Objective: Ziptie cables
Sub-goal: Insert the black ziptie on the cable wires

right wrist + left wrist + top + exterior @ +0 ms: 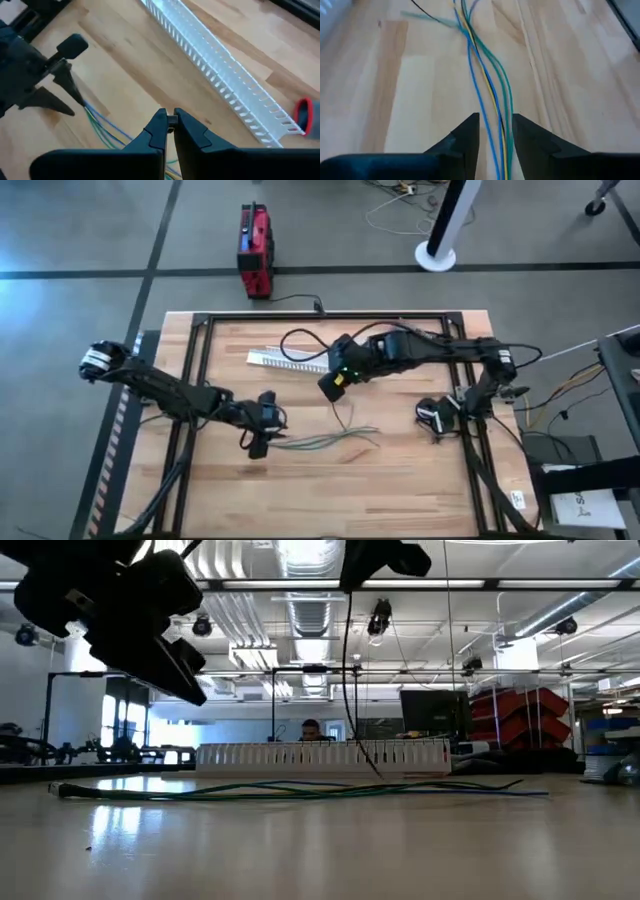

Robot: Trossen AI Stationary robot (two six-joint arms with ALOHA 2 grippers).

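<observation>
The cables (325,440) are a bundle of thin blue, green and yellow wires lying flat on the wooden table, also seen in the low view (300,790). My left gripper (495,132) hovers open above their left end, one finger on each side of the cables (492,100) and clear of them. My right gripper (171,120) is over the table's middle (335,387), shut on the ziptie (350,690). The ziptie is a thin black strip hanging below that gripper (343,415). My right gripper pinches the ziptie's upper end (171,119) between its two fingertips, coming from above and slanting down. The strip hangs below the fingers, slightly curved. Its lower end (380,772) comes down by the cables, and I cannot tell whether it touches them or the table.
A long white slotted channel (285,360) lies toward the far side of the table, with a thick black cord (300,335) looping beside it. Black frame rails (195,380) border the work area. A red box (255,250) stands on the floor beyond the table.
</observation>
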